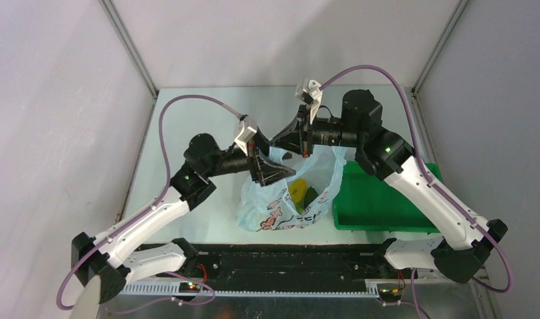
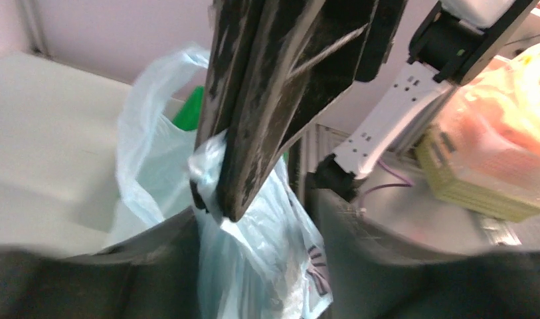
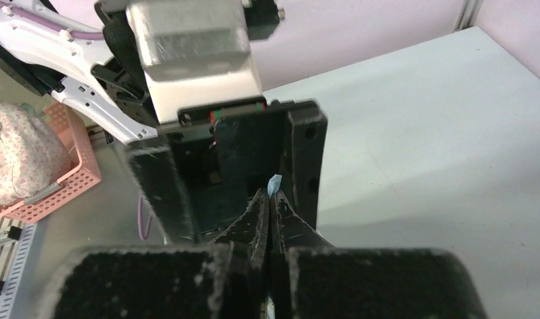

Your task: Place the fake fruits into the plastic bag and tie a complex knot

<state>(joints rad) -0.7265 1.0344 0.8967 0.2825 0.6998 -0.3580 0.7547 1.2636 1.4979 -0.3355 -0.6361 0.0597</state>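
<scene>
The light-blue plastic bag (image 1: 290, 209) stands in the middle of the table, its mouth pulled upward. Through the plastic a yellow fake fruit (image 1: 299, 190) shows inside, with a greenish shape next to it. My right gripper (image 1: 285, 142) is shut on a strip of the bag's top; a blue sliver (image 3: 274, 182) pokes out past its closed tips (image 3: 270, 199). The bag (image 2: 254, 259) hangs from those shut fingers (image 2: 254, 153) in the left wrist view. My left gripper (image 1: 266, 170) is open, its jaws standing wide on either side of the hanging plastic without pinching it.
A rigid green tray (image 1: 376, 199) lies just right of the bag. The two wrists are close together above the bag. Off the table, a pink basket (image 3: 61, 173) holding a cloth bundle and a yellowish package (image 2: 479, 179) are in view.
</scene>
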